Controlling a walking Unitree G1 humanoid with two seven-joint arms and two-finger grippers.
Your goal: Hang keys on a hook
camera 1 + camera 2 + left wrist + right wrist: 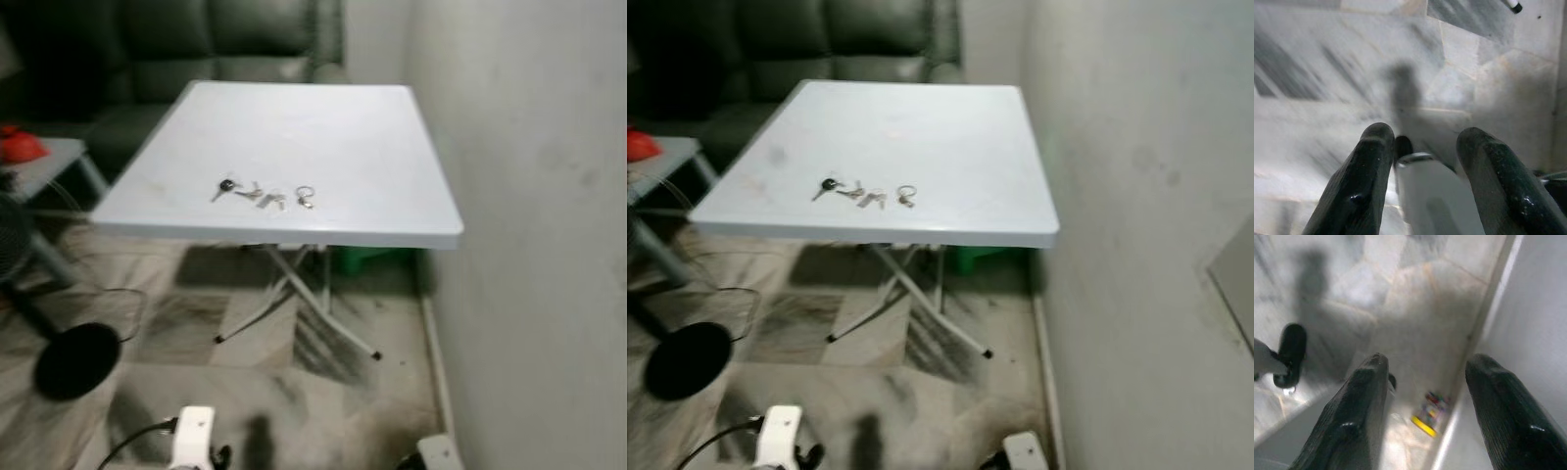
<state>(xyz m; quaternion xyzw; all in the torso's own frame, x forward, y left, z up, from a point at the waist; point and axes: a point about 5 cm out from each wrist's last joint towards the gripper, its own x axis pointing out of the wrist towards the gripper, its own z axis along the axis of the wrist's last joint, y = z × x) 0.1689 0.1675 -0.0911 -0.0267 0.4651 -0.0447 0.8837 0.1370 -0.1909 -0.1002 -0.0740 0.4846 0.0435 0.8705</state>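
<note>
On the table [294, 127], seen from the head, the keys [263, 192] lie near its front edge, within reach. Left wrist: left gripper [1422, 161] spread, empty, over floor. Right wrist: right gripper [1425, 396] likewise, moving.

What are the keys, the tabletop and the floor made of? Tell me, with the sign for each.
Keys: likely metal, small silvery glints; one has a dark, perhaps plastic head.
Tabletop: probably moulded plastic, matte pale grey-white with a rounded rim.
Floor: looks like polished marble or marble-look tile, with grey veining and seams.
</note>
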